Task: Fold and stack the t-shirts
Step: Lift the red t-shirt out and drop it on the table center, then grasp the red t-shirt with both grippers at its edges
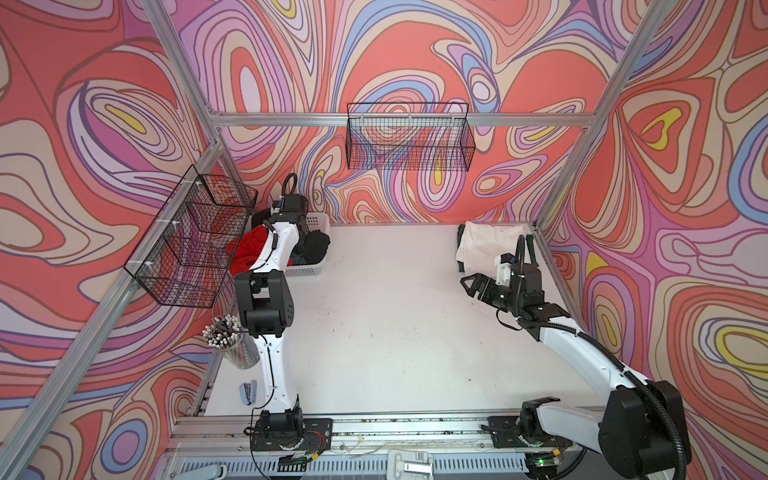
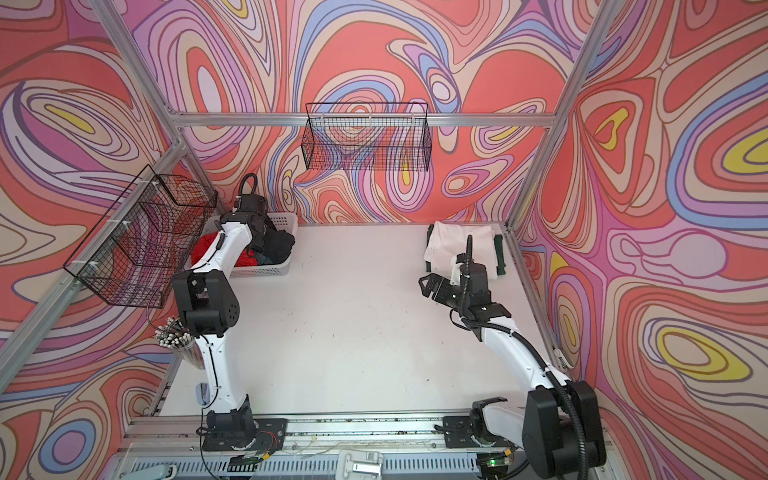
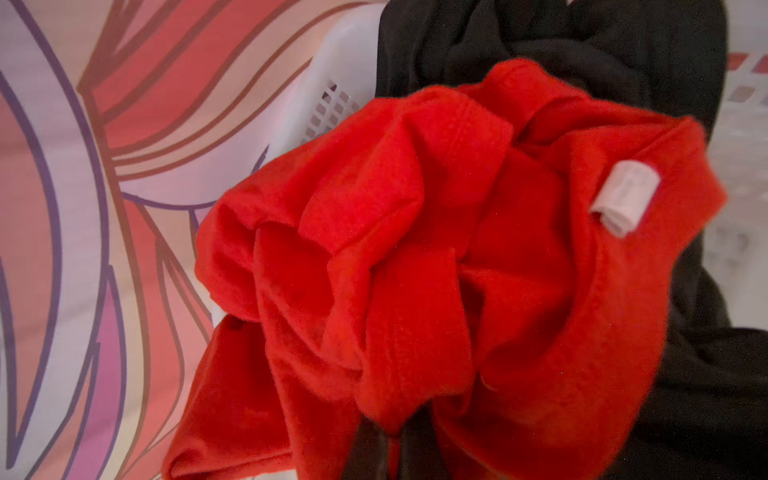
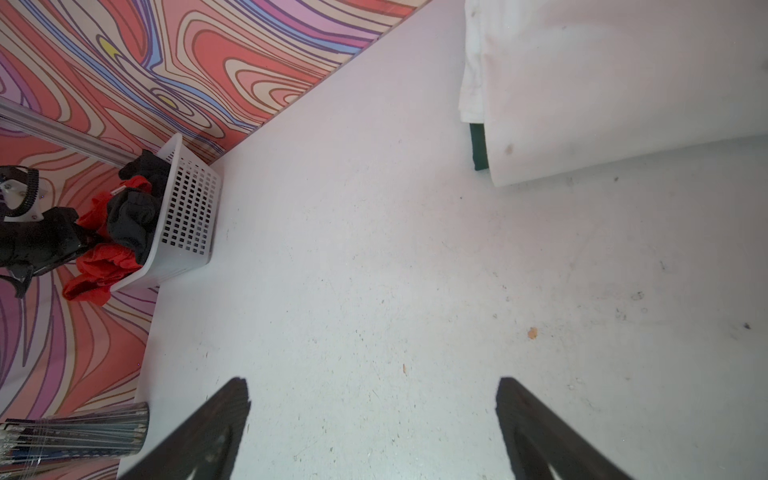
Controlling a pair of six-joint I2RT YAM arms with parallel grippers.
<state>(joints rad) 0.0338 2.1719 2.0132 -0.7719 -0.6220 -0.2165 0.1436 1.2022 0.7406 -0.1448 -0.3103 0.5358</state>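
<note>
Bimanual workcell seen from above and from both wrists. The white perforated plastic basket (image 1: 307, 270) stands at the far-left corner of the flat white counter (image 1: 395, 332). It holds a crumpled bright red t-shirt (image 3: 415, 249) and a crumpled black t-shirt (image 3: 582, 41). Part of the red cloth spills over the basket's rim on the wall side.

The left tool (image 4: 83, 243) reaches down into the basket with its jaws together, clamped on a gathered bunch of the red t-shirt. In the left wrist view the folds converge toward the camera, and a small white sewn-in label (image 3: 625, 197) shows on the cloth. The tool's dark fingertips show at the bottom edge there.

At the far-right corner of the counter lies a folded white t-shirt (image 1: 478, 245). It rests on a folded dark green t-shirt (image 4: 478, 145), whose edges show beneath it.

The right tool (image 1: 467, 286) hangs above the bare counter just in front of this stack. Its jaws are wide apart and grip nothing.

A clear cup of white-tipped sticks (image 1: 232, 345) stands at the counter's left edge, beside the left arm.
</note>
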